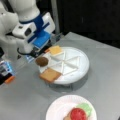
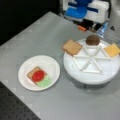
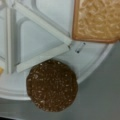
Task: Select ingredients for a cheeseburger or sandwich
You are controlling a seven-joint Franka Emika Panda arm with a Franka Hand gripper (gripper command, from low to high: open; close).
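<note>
A dark brown round patty (image 1: 42, 61) (image 2: 92, 40) (image 3: 52, 85) lies at the rim of the white divided tray (image 1: 77, 70) (image 2: 95, 75). My gripper (image 1: 37, 53) (image 2: 88, 25) hangs just behind and above the patty, and its fingers do not show in the wrist view. A tan toast square (image 1: 50, 75) (image 2: 72, 47) (image 3: 97, 20) and a yellow cheese square (image 1: 56, 50) (image 2: 112, 49) also lie on the tray. On the white paper plate (image 1: 56, 107) (image 2: 51, 63) sits the sandwich: a toast slice (image 2: 31, 73) with a red disc (image 1: 78, 113) (image 2: 38, 75) and a green disc (image 1: 86, 107) (image 2: 45, 81) on it.
Everything stands on a grey table (image 1: 100, 57) (image 2: 40, 35). A bluish object (image 1: 6, 68) (image 2: 102, 29) and a small orange piece (image 1: 10, 80) lie by the arm's base, beyond the tray. The tray's inner compartments hold nothing.
</note>
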